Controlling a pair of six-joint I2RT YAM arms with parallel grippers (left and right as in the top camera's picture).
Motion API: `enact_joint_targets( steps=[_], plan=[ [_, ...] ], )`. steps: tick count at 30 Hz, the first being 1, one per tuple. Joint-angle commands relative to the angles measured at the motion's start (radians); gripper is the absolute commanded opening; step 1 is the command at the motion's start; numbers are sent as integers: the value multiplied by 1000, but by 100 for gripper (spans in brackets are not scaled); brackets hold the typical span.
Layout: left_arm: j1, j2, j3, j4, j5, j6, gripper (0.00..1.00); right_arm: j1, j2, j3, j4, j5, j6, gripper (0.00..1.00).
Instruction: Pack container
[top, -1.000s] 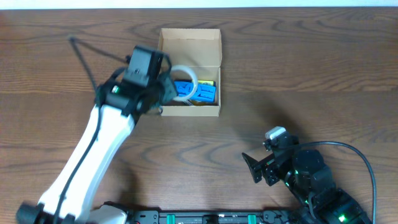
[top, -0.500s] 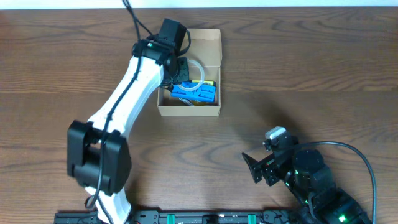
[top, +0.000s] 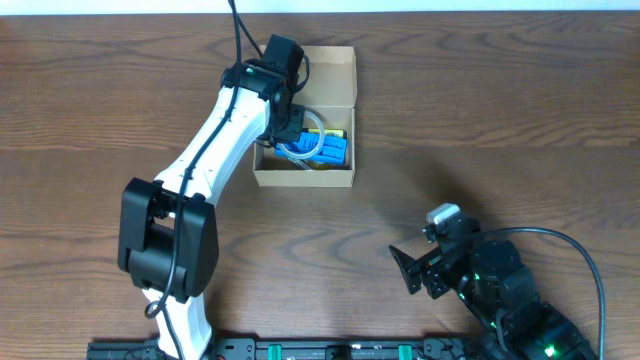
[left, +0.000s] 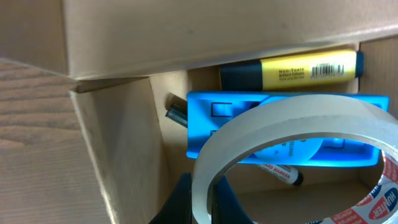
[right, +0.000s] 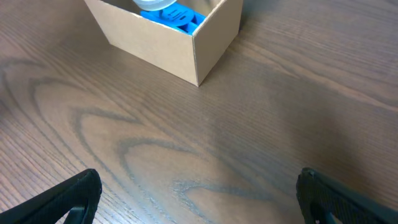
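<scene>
Left claw (left: 204, 200) is clamped on the wall of a tape roll (left: 298, 115), one finger inside the ring and one outside. I see the roll tilted, hanging over the open container (top: 305, 178). From the overhead view it sits within the walls, but I can't tell if it touches the contents.

The container sits on the bench (top: 520, 120), far side, left of centre, with its flap lid open at the back.

Inside:
- a blue plastic piece (left: 230, 121)
- a yellow highlighter (left: 292, 68) against one wall
- a dark marker (left: 176, 115) poking out just beside the blue piece
- the other end of that marker (left: 280, 173), which runs under the blue piece

Right claw (top: 408, 270) is at the near right, well apart from the container. Its fingers are spread wide with only bare bench between them.
</scene>
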Motion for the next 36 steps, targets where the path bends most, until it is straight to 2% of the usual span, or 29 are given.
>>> enact_joint_targets(
  steps=[1, 10, 14, 17, 20, 22, 25, 28, 30, 36],
  plan=[
    [-23, 29, 27, -10, -20, 82, 5, -7, -5, 1, -1, 3, 13, 99],
    [-63, 43, 26, -8, -23, 126, 6, -7, -5, 1, -1, 3, 13, 99],
    [-63, 43, 26, -6, -46, 126, 11, -7, -5, 1, -1, 3, 13, 99],
    [-63, 43, 26, -5, -67, 126, 19, -7, -5, 1, -1, 3, 13, 99],
    [-63, 43, 26, -5, -67, 126, 23, -7, -5, 1, -1, 3, 13, 99],
    [-63, 43, 26, -5, -67, 126, 32, -7, -5, 1, -1, 3, 13, 99],
    [-63, 43, 26, -5, -68, 125, 60, -7, -5, 1, -1, 3, 13, 99],
    [-63, 43, 26, -5, -79, 125, 83, -7, -5, 1, -1, 3, 13, 99],
    [-63, 41, 26, -6, -92, 124, 94, -7, -5, 1, -6, 3, 13, 99],
    [-63, 25, 32, -6, -100, 124, 96, -7, -5, 1, -145, 3, 13, 99]
  ],
)
